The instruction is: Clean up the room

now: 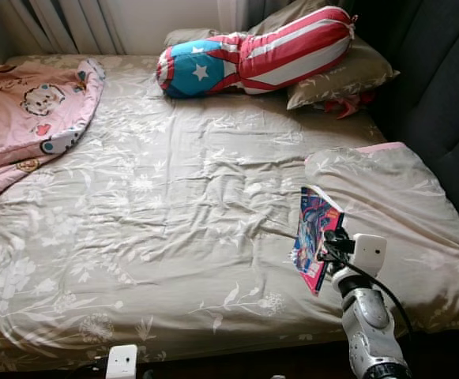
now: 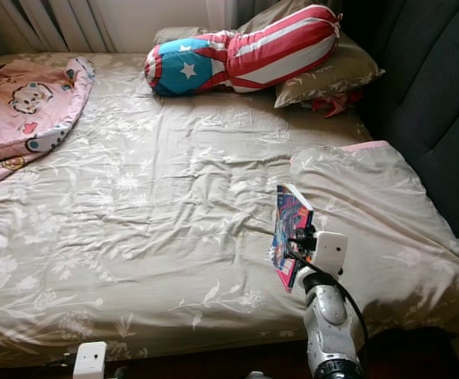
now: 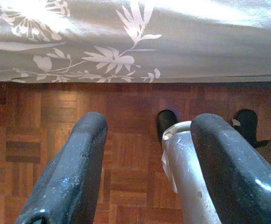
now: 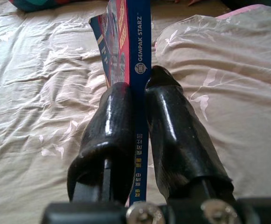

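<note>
Item 1, my right gripper (image 4: 137,140): both black fingers (image 4: 109,135) pressed against the spine of a comic book (image 1: 316,245), one on each side. I pinch the spine because it is the stiffest part; the covers would bend or slip.

Item 2, the comic book: held on edge, spine toward my wrist, the pages fanning slightly apart at the far end since nothing clamps them there. It hangs above the bed (image 1: 174,237) near the right-hand side, just in front of a folded duvet (image 1: 387,205), and appears clear of the sheet, though I cannot be sure of the lower corner. Judged to be the thing being tidied away.

Item 3, my left gripper (image 3: 144,177): fingers spread apart, holding nothing, hanging low beside the bed frame over the parquet floor (image 3: 42,140). Idle, since one gripper suffices for a thin book.

Item 4, the bed: beige floral sheet, creased across the middle.

Item 5, the folded duvet: same floral cloth, pink lining showing at its upper edge, lying against the dark headboard (image 1: 442,103).

Item 6, a bolster (image 1: 253,51): red and white stripes, blue end with a white star, resting partly on a beige pillow (image 1: 348,75) at the far end.

Item 7, a pink blanket (image 1: 24,110): cartoon print, bunched at the far left corner, likely still to be folded
</note>
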You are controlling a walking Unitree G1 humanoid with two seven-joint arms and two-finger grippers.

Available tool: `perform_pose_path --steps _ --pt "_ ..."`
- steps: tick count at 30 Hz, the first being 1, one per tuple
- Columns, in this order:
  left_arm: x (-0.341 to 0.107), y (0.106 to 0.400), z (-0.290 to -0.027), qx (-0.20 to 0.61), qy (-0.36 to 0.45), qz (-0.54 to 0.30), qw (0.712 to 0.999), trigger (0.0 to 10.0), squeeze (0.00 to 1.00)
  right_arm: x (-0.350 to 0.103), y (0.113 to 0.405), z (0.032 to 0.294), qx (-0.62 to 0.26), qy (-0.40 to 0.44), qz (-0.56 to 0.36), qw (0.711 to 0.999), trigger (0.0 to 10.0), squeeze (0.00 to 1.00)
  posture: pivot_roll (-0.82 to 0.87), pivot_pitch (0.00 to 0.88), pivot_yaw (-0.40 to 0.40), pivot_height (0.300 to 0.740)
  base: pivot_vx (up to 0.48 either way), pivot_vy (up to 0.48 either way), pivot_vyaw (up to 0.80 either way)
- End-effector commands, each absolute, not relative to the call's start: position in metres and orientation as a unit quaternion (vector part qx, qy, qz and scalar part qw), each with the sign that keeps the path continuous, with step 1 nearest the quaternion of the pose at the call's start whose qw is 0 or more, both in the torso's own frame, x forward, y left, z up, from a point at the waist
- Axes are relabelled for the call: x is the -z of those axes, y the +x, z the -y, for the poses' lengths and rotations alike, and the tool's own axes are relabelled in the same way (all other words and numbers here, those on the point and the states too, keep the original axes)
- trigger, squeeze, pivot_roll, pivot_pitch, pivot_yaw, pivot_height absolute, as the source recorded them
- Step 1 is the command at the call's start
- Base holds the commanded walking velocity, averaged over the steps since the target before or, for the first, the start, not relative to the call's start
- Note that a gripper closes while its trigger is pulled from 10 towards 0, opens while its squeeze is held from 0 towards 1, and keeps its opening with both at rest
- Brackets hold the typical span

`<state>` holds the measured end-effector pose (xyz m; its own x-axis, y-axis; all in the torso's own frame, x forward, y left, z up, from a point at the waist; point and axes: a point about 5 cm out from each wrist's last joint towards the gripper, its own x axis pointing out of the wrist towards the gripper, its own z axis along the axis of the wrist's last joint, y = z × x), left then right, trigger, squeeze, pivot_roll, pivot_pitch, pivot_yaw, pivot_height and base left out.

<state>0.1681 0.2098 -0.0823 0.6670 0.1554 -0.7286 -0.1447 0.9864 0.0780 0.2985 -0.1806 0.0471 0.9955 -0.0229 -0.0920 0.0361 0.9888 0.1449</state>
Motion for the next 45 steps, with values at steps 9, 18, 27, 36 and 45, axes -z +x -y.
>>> perform_pose_path --steps 9,18,27,36,45 --pt "0.089 0.155 -0.208 -0.083 -0.001 -0.424 0.902 10.0 0.0 -0.051 0.299 0.18 0.009 0.077 -0.035 0.996 10.0 0.0 -0.08 0.162 -0.039 0.729 0.276 0.0 0.0" --pt "0.088 0.157 -0.207 -0.083 -0.002 -0.416 0.906 10.0 0.0 -0.05 0.298 0.178 0.002 0.079 -0.039 0.996 10.0 0.0 -0.08 0.165 -0.038 0.729 0.0 0.0 0.0" --pt "0.072 0.184 -0.209 -0.081 -0.007 -0.344 0.935 10.0 0.0 -0.049 0.296 0.176 -0.002 0.083 -0.041 0.996 10.0 0.0 -0.08 0.172 -0.03 0.729 0.0 0.0 0.0" --pt "0.015 0.231 -0.21 -0.067 0.012 -0.123 0.99 10.0 0.0 -0.048 0.291 0.177 -0.001 0.086 -0.038 0.996 10.0 0.0 -0.08 0.18 -0.017 0.729 0.0 0.0 0.0" --pt "-0.033 0.241 -0.208 -0.064 0.036 -0.006 0.997 10.0 0.0 -0.055 0.291 0.176 -0.006 0.088 -0.017 0.996 10.0 0.0 -0.08 0.195 -0.013 0.729 0.0 0.0 0.0"
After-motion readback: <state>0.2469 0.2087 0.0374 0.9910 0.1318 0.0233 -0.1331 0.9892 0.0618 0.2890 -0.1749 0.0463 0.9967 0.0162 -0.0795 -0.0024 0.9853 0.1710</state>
